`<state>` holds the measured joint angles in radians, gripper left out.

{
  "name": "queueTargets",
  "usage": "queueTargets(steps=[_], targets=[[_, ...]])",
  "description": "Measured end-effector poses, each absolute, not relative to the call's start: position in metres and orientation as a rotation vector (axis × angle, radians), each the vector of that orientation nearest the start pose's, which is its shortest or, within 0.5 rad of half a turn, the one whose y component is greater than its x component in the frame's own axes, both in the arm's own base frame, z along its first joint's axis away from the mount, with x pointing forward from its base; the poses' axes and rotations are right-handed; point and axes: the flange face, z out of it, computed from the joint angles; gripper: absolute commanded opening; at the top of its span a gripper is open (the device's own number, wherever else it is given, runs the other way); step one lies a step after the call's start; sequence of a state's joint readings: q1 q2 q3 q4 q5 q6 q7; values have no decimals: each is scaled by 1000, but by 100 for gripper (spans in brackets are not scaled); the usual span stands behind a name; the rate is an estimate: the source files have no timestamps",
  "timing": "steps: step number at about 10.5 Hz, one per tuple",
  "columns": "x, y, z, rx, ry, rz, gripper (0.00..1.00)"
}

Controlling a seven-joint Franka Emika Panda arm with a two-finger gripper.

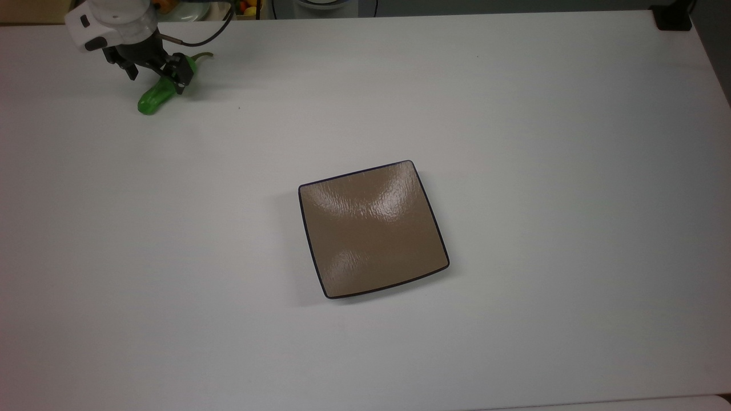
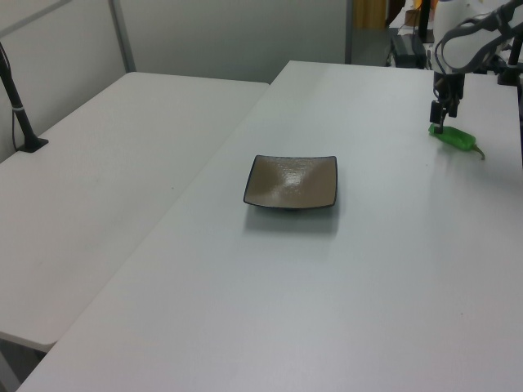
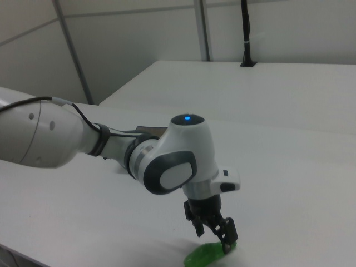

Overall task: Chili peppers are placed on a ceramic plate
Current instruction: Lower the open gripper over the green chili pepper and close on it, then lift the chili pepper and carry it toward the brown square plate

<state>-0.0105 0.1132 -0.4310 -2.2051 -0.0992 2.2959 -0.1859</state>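
White bench [image 1: 514, 114] carried two things for you to count: one chili pepper [image 1: 153, 98] and one ceramic plate [image 1: 372, 229]. A second, paler bench [image 2: 106, 163] stood alongside it on the left view's left, separated by a seam.

You had the pepper lying on the bench close to the far corner at the top view's upper left, its thin stem [image 1: 203, 55] curling toward the back edge. The plate sat near the middle of the bench, turned slightly askew, with nothing on it and well apart from the pepper. Between the two, you had bare bench all the way, and broad margins ran around the plate on every side.

Your arm [image 3: 72, 139] reached in low over that corner, wrist bent so the gripper [image 1: 154, 71] pointed down at the pepper's stem-side half. The jaws stood spread, one finger [image 1: 178, 73] on either side of the green body, not clamped on it; in the right view the gripper [image 3: 214, 231] sat at the pepper [image 3: 208, 256], which lay flat on the bench.
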Motion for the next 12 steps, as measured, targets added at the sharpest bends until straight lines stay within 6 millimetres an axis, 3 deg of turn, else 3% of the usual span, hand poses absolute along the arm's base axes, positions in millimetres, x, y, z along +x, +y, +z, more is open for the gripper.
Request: queueTargets(steps=[2, 4, 6, 8, 10, 12], targets=[[484, -230, 317, -3238, 296, 96, 97], [480, -228, 307, -3238, 294, 112, 78], [477, -227, 302, -3234, 293, 129, 49], [476, -226, 301, -3232, 291, 132, 12], [476, -226, 302, -3233, 289, 129, 0], [476, -226, 302, -3233, 289, 129, 0]])
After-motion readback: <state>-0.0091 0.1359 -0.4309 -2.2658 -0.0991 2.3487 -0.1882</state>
